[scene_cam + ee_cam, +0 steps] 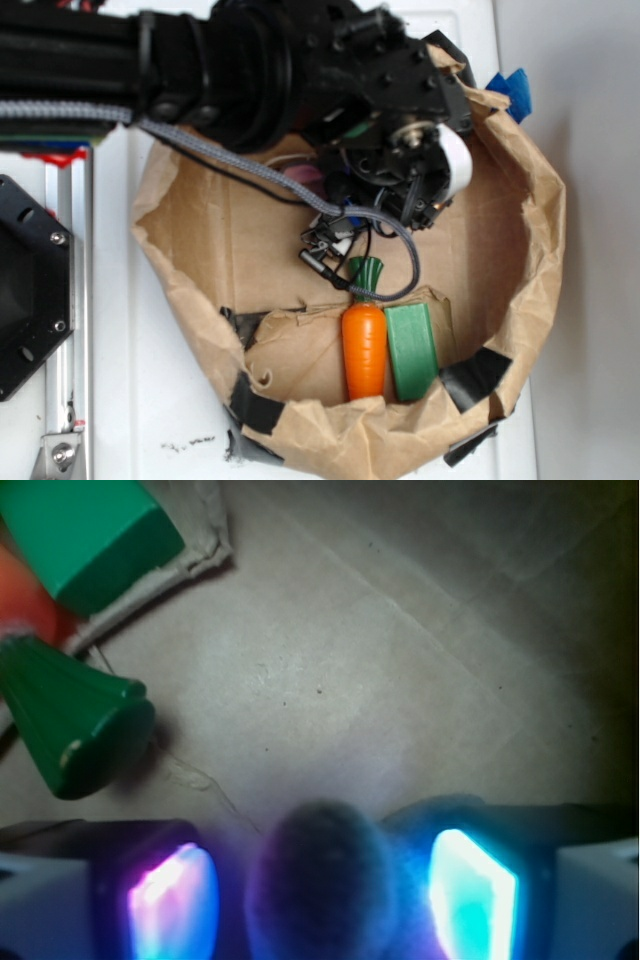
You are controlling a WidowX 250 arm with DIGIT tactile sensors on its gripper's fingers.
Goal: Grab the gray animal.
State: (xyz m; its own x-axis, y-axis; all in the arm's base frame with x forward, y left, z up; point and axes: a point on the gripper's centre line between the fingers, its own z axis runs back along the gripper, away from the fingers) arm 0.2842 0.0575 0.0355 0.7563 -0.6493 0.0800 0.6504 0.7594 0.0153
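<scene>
In the wrist view the gray animal point(320, 880) is a fuzzy, rounded gray shape at the bottom centre, lying on the brown paper floor. My gripper point(320, 890) is open and straddles it. The glowing left pad point(172, 905) and right pad point(472, 895) each stand a small gap away from its sides. In the exterior view the arm's wrist covers the animal. Only a pinkish bit point(305, 180) shows beside the gripper point(335, 238), and I cannot tell what that bit is.
An orange toy carrot point(364, 350) with a green top point(75, 720) and a green block point(411, 350) lie just beyond the gripper. All sit inside a crumpled brown paper bag point(540, 230) with raised walls and black tape. A blue object point(512, 92) is outside its far edge.
</scene>
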